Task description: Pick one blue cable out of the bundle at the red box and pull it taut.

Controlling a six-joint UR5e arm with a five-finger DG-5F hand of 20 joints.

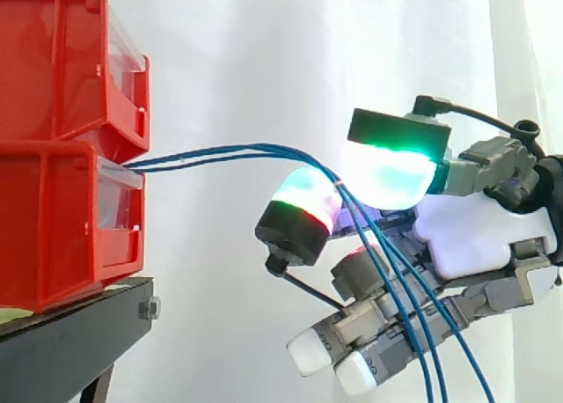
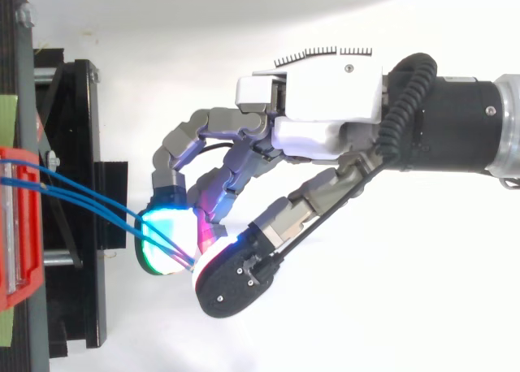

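Step in hand, by est.: grasp made, pull to taut not yet finished. Hand closed in a pinch on the blue cables, betw. green-white pad above and red-green pad below; other fingers curled underneath w/ nothing in them. Cannot tell whether just one strand in the pinch: approx. three running into it together, so prob. more than one caught. Cables out of the gap betw. upper red bin and lower red bin at left, across open air w/ a slight upward bow to the pads, then bent over the lower pad and hanging down past the curled fingers to the bottom edge. Seen from above: same strands converging from bin front toward the pads. Next move, as judged: draw away from bins along the cable line w/ firm pinch until bow goes flat; single out one strand first if req'd. Around: black stand under bins, white curtain behind. Nothing betw. bins and hand; likely nuisances = loose tails draped across own fingers (snag), slip betw. pads.
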